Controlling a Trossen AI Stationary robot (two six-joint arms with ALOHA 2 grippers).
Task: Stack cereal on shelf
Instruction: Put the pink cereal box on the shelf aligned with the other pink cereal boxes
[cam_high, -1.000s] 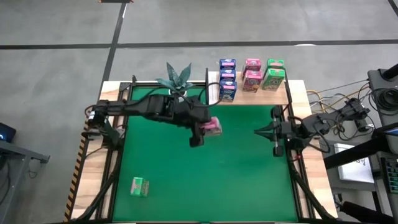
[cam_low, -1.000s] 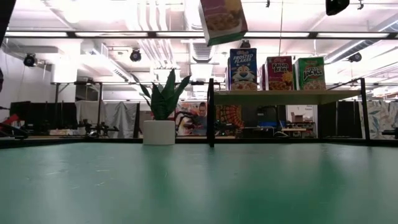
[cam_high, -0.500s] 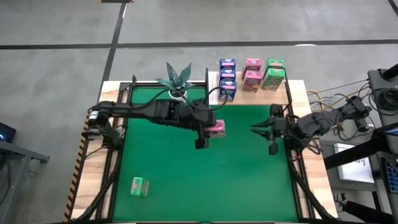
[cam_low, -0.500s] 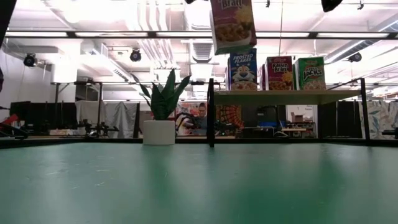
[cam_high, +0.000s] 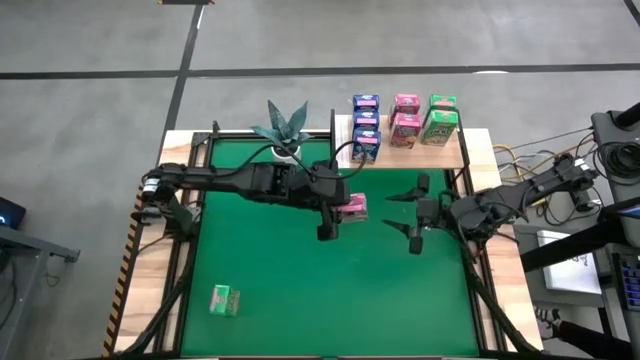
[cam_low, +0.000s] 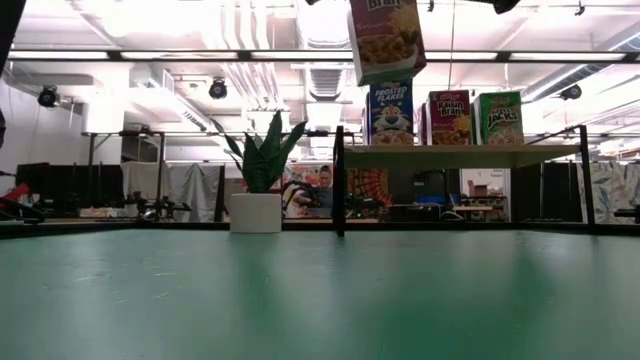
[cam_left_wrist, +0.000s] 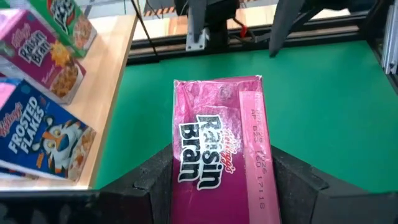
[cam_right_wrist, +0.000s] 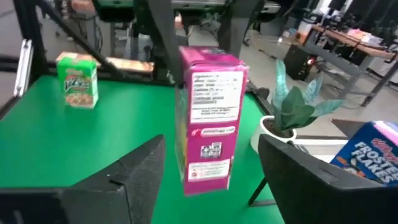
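A pink cereal box (cam_high: 352, 207) hangs above the middle of the green mat, with my left gripper (cam_high: 335, 212) shut on it. It also shows as the pink box (cam_low: 386, 38) at the top of the low view. My right gripper (cam_high: 392, 211) stands open just right of it, fingers pointing at it and touching nothing; its wrist view shows the pink box (cam_right_wrist: 208, 118) ahead. The shelf (cam_high: 398, 152) stands at the far edge and carries blue (cam_high: 366, 125), pink (cam_high: 405, 120) and green (cam_high: 440, 118) boxes. One green box (cam_high: 225, 299) lies on the mat near the front left. My left gripper pinches the pink box between its two fingers (cam_left_wrist: 149, 183), on two opposite sides (cam_left_wrist: 177, 168) near the box's upper end. The fingers come from above. The box hangs nearly upright below them, clear of the mat.
A potted plant (cam_high: 285, 128) stands at the far edge, left of the shelf, beside a black upright post (cam_low: 338, 180). Black frame rails run along the mat's left and right sides. Bare green mat (cam_high: 330, 290) lies under and in front of both grippers.
My left gripper has carried the pink box toward the table's right edge; the box stays lifted and now hangs more upright. My right gripper has moved toward the table's left edge, toward the box, and has opened.
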